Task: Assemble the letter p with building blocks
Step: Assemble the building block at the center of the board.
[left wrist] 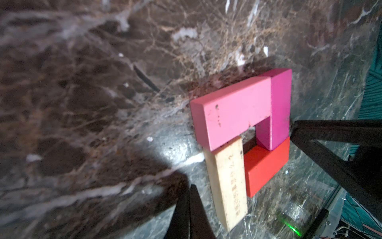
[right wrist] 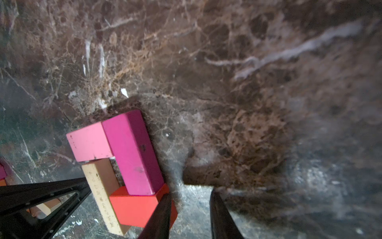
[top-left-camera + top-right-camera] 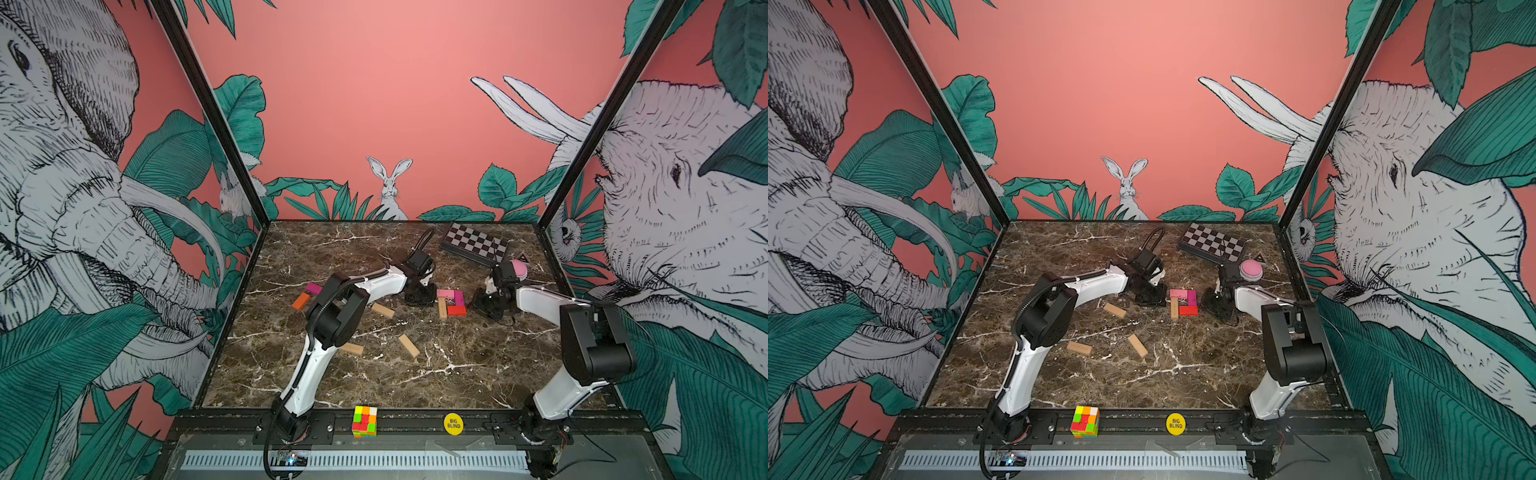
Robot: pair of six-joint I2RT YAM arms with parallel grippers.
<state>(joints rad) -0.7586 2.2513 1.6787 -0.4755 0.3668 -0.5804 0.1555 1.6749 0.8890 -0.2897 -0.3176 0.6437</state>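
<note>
Two robot arms flank a near-finished letter P on the marble bench (image 3: 457, 374). The figure lies slightly right of the bench's centre. A pink block (image 3: 445, 293) forms the top bar, a magenta block (image 3: 459, 297) the right side, a red block (image 3: 456, 310) the foot of the bowl and a tan block (image 3: 442, 308) the stem, all flat and touching.

The left pincer (image 1: 191, 189), pressed together and holding nothing, stands just beside the stem's outer edge. The right pincer (image 2: 190, 194), slightly spread and empty, sits at the opposite flank, with one finger (image 2: 163, 207) appearing to touch the red block's end.

Three spare tan blocks (image 3: 409, 345) lie loose nearer the middle. An orange block (image 3: 301, 301) and a second magenta block (image 3: 313, 288) lie well apart to the left.

The danger looks to be a stray nudge. With both pincers hard by the figure, a sideways drift or a careless pull-away could drag the red block. It could also swing the stem, which seems to sit a little askew, opening the bowl and spoiling the letter.
</note>
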